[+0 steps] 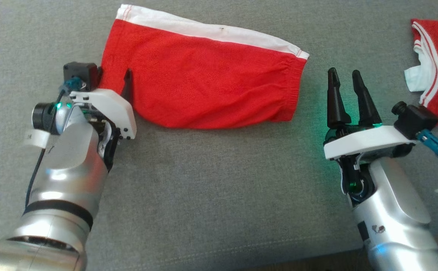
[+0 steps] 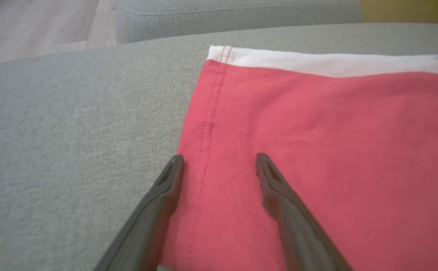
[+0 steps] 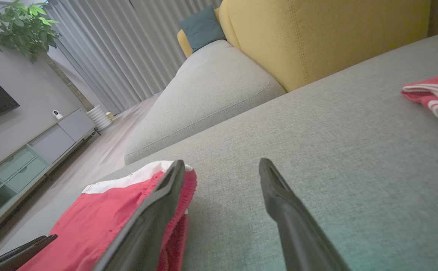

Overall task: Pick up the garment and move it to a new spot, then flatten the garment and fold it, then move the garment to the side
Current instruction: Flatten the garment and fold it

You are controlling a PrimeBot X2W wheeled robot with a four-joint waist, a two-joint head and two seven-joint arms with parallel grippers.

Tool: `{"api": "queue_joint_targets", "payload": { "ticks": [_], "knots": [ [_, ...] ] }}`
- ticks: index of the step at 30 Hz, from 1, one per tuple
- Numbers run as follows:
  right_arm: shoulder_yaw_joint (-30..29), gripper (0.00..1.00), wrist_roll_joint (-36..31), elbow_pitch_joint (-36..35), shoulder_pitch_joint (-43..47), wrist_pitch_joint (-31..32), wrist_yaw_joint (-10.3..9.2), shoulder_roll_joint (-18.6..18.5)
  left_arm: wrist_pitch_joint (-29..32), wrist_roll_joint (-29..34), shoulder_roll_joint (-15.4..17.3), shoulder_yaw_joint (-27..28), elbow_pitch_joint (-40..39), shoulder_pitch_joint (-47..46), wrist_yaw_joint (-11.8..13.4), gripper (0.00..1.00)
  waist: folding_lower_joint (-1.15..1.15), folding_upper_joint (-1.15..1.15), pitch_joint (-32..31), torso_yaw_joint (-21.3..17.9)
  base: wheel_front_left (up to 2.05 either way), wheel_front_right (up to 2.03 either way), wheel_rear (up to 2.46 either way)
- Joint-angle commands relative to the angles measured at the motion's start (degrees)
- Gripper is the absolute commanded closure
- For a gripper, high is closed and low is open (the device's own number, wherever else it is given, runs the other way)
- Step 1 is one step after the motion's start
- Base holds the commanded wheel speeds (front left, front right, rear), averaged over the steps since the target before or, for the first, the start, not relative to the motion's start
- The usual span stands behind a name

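Note:
The garment (image 1: 204, 82) lies folded on the grey sofa seat (image 1: 219, 188), red with a white band along its far edge. My left gripper (image 1: 113, 81) is open at its left end. In the left wrist view the garment's (image 2: 317, 150) stitched side hem lies between the spread fingers of that gripper (image 2: 219, 158). My right gripper (image 1: 345, 75) stands open just right of the garment's gathered end, nothing between its fingers. In the right wrist view the garment (image 3: 102, 218) shows past the left finger of the right gripper (image 3: 222, 163).
A second red piece of clothing (image 1: 435, 75) with white stripes and white lining lies crumpled at the far right, also seen as the striped cloth (image 3: 433, 94). A yellow backrest (image 3: 317, 37) rises behind the seat. The seat's front edge runs along the bottom right.

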Motion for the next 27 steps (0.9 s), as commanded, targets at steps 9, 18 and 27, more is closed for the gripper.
{"api": "queue_joint_targets", "payload": {
  "ticks": [9,18,27],
  "knots": [
    [1.0,0.0,-0.8,-2.6,0.5,-0.2,-0.05,0.8,-0.6,-0.2,1.6,0.9,2.5,-0.5,2.1,0.0,0.0,0.0,0.6,-1.3,0.0,0.0,0.0],
    [0.5,0.0,-0.5,-2.5,1.5,-0.2,-0.05,0.8,-1.1,-0.4,1.3,-0.1,4.1,1.2,2.7,1.0,0.0,0.0,-0.5,-1.1,0.0,0.0,0.0],
    [-0.3,0.0,-0.5,-1.4,4.0,-0.2,-0.05,0.8,-1.6,-1.6,0.4,1.0,-1.0,7.0,5.0,1.0,0.0,0.0,-5.4,0.8,0.0,0.0,0.0]
  ]
}}
